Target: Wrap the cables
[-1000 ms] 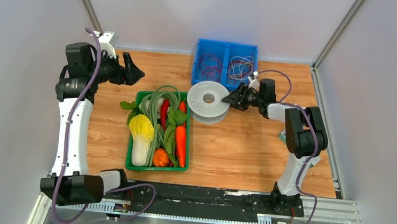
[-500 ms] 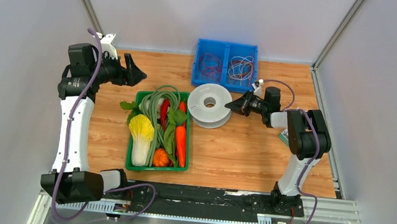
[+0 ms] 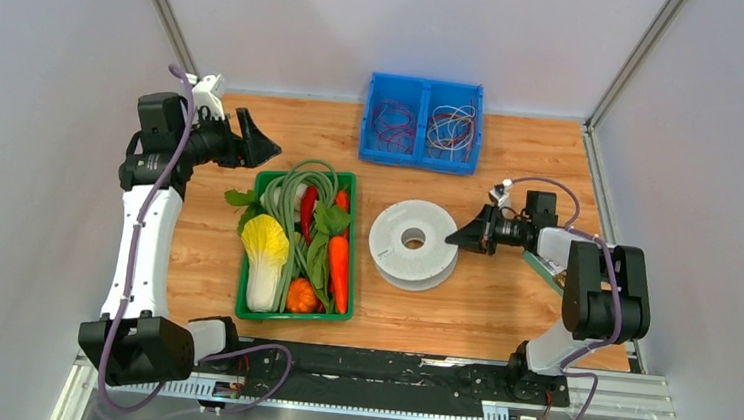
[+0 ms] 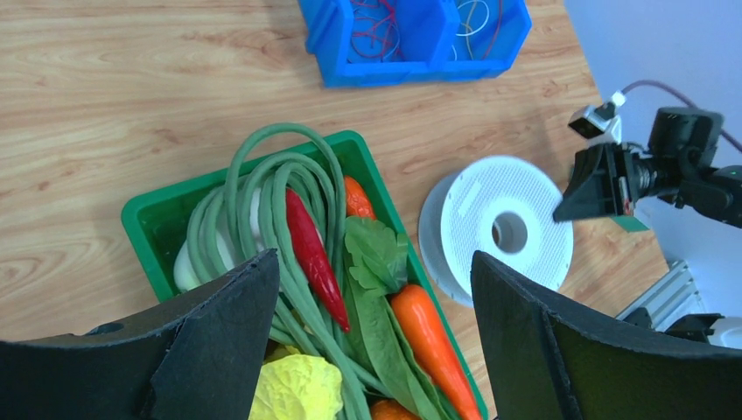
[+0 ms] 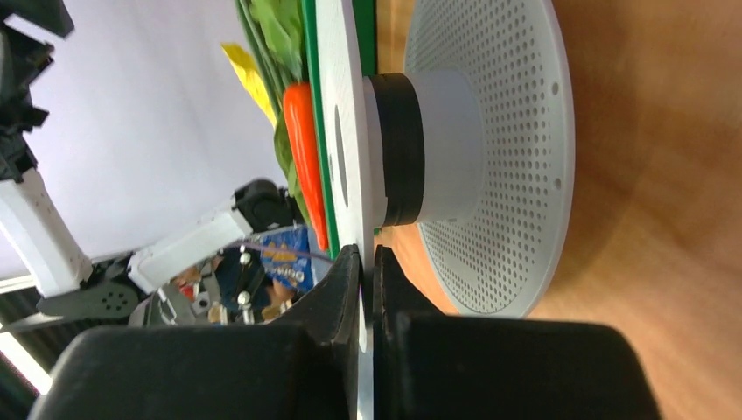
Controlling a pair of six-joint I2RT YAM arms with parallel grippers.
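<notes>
Right arm (image 3: 593,288) is folded low, forearm reaching left over the desk (image 3: 480,314). Right gripper (image 3: 453,242): jaws clenched on the rim of the spool's (image 3: 390,250) upper flange. Spool lies flat on the desk, just right of the tray (image 3: 342,318). Left arm (image 3: 146,222) is raised at far left, its gripper (image 3: 271,148) pointing right, jaws released.

Bright, even light; wrist foregrounds seemingly soft.

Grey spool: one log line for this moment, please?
right gripper: shut on rim of pale-grey round spool | left gripper: open, holding nothing
</notes>
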